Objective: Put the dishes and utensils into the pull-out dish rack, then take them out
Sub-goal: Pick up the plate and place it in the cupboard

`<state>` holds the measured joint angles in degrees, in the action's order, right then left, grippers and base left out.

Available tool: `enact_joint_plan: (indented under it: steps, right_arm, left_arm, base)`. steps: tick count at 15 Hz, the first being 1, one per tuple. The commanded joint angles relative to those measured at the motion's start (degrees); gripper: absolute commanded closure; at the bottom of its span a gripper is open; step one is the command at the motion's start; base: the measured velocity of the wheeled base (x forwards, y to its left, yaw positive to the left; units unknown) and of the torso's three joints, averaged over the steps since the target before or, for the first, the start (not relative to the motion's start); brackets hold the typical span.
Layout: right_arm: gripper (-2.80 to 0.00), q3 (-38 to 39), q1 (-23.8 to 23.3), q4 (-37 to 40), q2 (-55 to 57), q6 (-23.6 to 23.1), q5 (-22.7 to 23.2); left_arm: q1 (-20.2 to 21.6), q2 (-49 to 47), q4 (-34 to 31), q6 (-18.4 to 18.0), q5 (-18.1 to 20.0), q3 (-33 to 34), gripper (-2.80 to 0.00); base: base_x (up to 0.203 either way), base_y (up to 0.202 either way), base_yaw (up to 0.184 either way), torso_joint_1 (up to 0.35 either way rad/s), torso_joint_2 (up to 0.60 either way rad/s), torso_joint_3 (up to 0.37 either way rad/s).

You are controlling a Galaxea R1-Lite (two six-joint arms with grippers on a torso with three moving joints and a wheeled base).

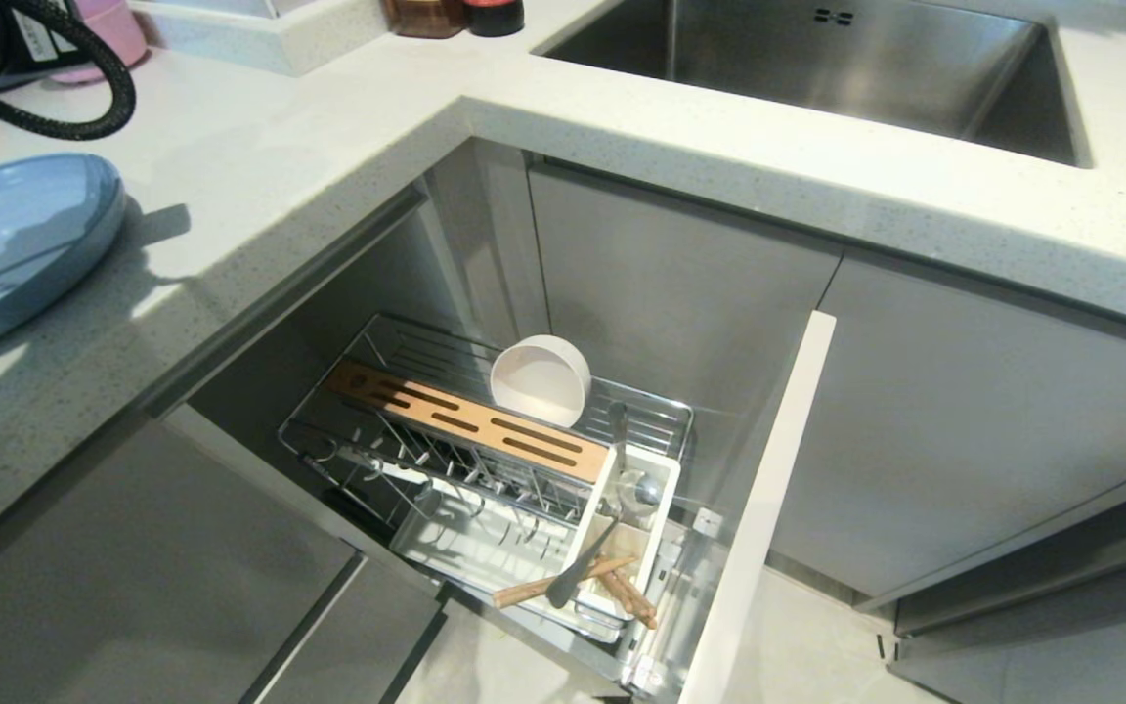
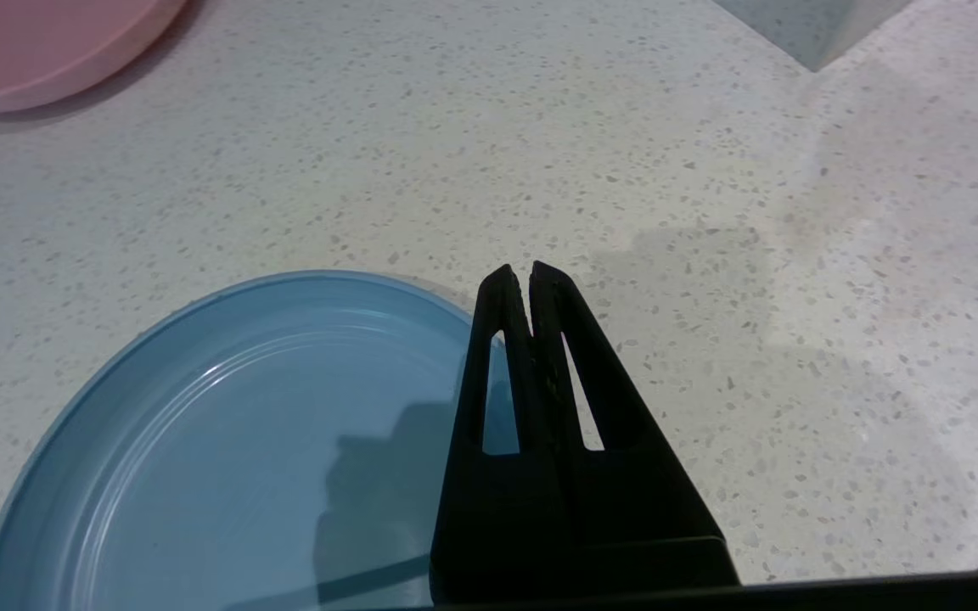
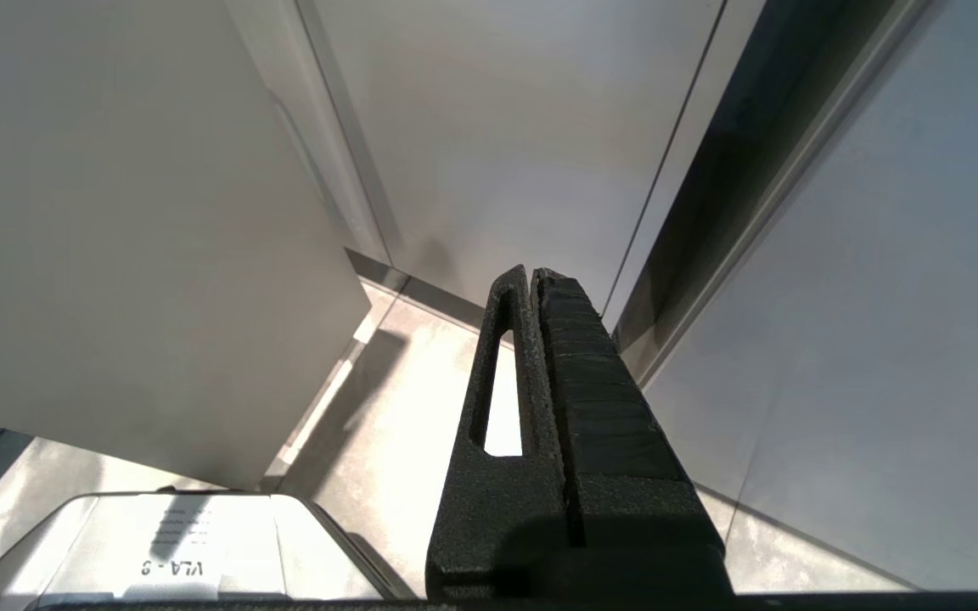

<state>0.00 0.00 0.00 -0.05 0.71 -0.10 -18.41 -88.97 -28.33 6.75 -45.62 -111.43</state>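
The left gripper [image 2: 531, 270], jaws closed and empty above the light-blue plate [image 2: 226, 441]'s rim, should be opened before that rim is pinched.

Blue plate [image 1: 11, 244] on counter; white bowl [image 1: 541, 379], spoon [image 1: 612, 489], seemingly chopsticks [image 1: 583, 579] in pulled-out rack [image 1: 407, 440].

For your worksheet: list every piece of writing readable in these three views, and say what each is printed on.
"VLA - 9": on a white label stuck to the robot's pale base, seen upside down in the right wrist view; the smaller lines above it are too small to read.
A white tag behind the black cable at the head view's corner bears print, too blurred to read.
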Motion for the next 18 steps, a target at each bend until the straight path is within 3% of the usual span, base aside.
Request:
enact_joint_plan:
  steps: [1, 2, 4, 5, 9, 12, 13, 18]
  right_arm:
    - [0.0, 0.1, 0.0, 0.0, 0.0, 0.0, 0.0]
    - [0.0, 0.1, 0.0, 0.0, 0.0, 0.0, 0.0]
    - [0.0, 0.1, 0.0, 0.0, 0.0, 0.0, 0.0]
    - [0.0, 0.1, 0.0, 0.0, 0.0, 0.0, 0.0]
    - [0.0, 0.1, 0.0, 0.0, 0.0, 0.0, 0.0]
    - [0.0, 0.0, 0.0, 0.0, 0.0, 0.0, 0.0]
    - [0.0, 0.0, 0.0, 0.0, 0.0, 0.0, 0.0]
    - [0.0, 0.1, 0.0, 0.0, 0.0, 0.0, 0.0]
  left_arm:
    - [1.3, 0.1, -0.2, 0.3, 1.3, 0.1, 0.0]
    - [1.8, 0.2, -0.4, 0.5, 2.9, 0.0, 0.0]
    - [3.5, 1.3, -0.9, 1.0, 9.6, 0.1, 0.0]
    - [3.7, 1.8, -2.5, 2.8, 10.5, 0.1, 0.0]
    - [1.9, 3.3, -13.2, 12.5, 10.3, 0.2, 0.0]
    - [1.2, 4.2, -15.4, 13.7, 8.7, 0.3, 0.0]
    - [1.0, 4.2, -15.4, 13.6, 8.7, 0.3, -2.8]
    - [0.8, 3.2, -18.4, 14.3, 7.8, 0.3, -2.8]
  base:
    - [0.0, 0.0, 0.0, 0.0, 0.0, 0.0]
    - [0.0, 0.0, 0.0, 0.0, 0.0, 0.0]
    - [0.0, 0.0, 0.0, 0.0, 0.0, 0.0]
    - [0.0, 0.0, 0.0, 0.0, 0.0, 0.0]
    - [0.0, 0.0, 0.0, 0.0, 0.0, 0.0]
    - [0.0, 0.0, 0.0, 0.0, 0.0, 0.0]
    - [0.0, 0.0, 0.0, 0.0, 0.0, 0.0]
    - [0.0, 0.0, 0.0, 0.0, 0.0, 0.0]
